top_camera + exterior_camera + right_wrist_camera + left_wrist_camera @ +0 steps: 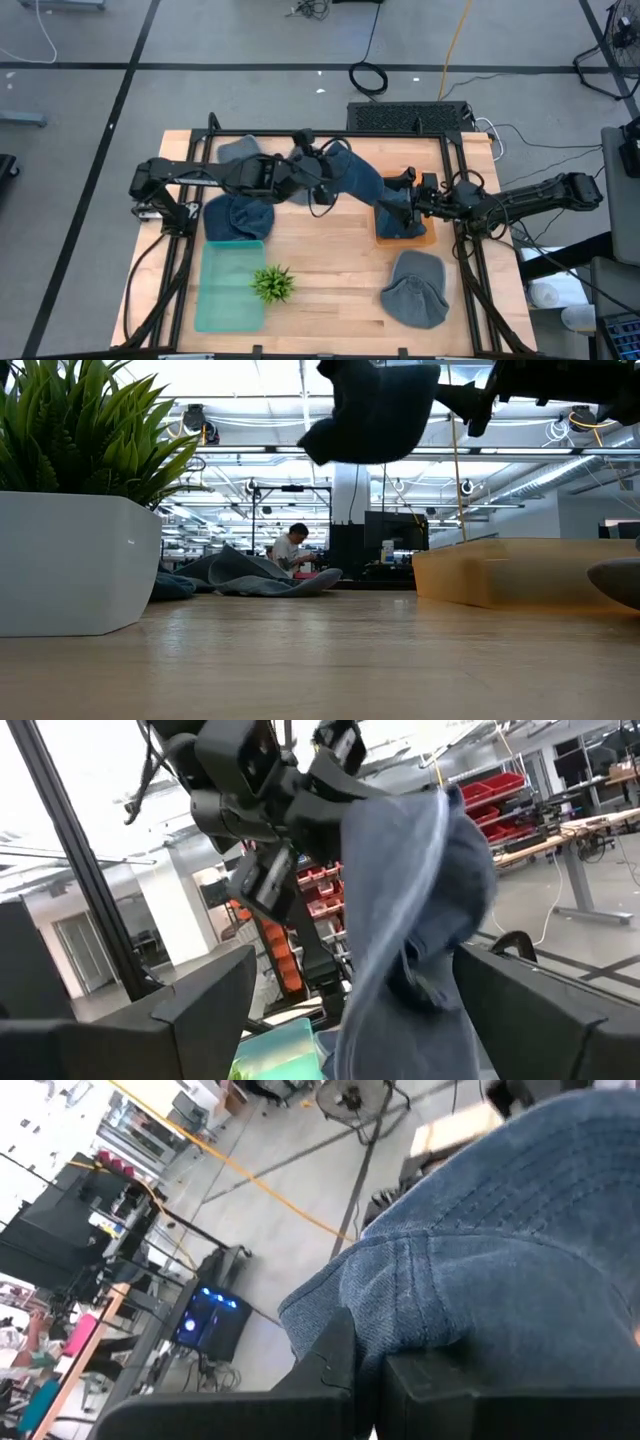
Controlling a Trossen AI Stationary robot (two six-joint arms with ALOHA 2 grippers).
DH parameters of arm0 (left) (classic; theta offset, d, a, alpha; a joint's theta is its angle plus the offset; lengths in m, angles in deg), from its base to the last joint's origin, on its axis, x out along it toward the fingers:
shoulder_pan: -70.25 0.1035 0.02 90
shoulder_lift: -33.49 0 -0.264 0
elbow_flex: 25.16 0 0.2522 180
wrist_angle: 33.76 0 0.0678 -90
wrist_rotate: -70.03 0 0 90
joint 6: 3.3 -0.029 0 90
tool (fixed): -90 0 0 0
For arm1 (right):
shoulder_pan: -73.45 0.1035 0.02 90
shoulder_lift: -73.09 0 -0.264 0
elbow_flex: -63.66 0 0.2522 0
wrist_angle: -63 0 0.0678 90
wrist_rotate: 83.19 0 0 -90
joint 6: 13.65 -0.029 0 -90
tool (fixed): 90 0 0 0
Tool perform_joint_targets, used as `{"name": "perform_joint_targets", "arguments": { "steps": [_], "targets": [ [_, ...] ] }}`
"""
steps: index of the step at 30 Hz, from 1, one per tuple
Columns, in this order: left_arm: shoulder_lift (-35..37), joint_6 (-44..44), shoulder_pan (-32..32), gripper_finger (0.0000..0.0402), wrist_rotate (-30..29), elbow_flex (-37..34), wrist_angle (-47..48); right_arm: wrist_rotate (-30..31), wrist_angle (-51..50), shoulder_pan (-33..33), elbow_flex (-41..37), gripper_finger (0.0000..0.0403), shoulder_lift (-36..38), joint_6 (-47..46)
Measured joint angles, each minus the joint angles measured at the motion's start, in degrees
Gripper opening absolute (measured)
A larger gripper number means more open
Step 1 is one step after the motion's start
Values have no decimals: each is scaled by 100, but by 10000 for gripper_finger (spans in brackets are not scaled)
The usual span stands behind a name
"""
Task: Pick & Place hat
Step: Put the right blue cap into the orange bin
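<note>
Holding a blue hat [352, 178] in the air above the table's [330, 250] middle, my left gripper [322, 180] has its fingers [330, 1365] closed on the fabric. My right gripper [408, 200] is over the orange tray [425, 238] with fingers [210, 990] spread wide; the hat hangs between them, not pinched. Other hats lie near: one [414, 288] beside the tray, two [238, 216] by the green bin [230, 290] and the plant [272, 284].

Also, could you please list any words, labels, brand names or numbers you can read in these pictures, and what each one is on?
None can be read.
The blue hat held up by the left gripper shows only stitching.
The white plant pot has one small dark mark, too small to read.
The orange tray and teal tray carry no print.
</note>
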Motion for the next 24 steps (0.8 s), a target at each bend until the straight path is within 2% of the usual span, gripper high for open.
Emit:
{"name": "perform_joint_targets", "arguments": {
  "steps": [7, 13, 19, 24],
  "targets": [
    [9, 216, 2, 6, 298, 3, 35, -2, -55, 0, 0, 316, 0, -87],
    [-128, 285, -7, 6, 506, -2, 75, -1, -99, -2, 0, 267, 0, -109],
    [-232, 243, 1, 6, 423, 5, 37, -2, -131, -26, 0, 184, 0, -328],
    [-220, 237, -1, 10, 417, 5, -2, 6, -141, -37, 0, 72, 0, -403]
  ]
}}
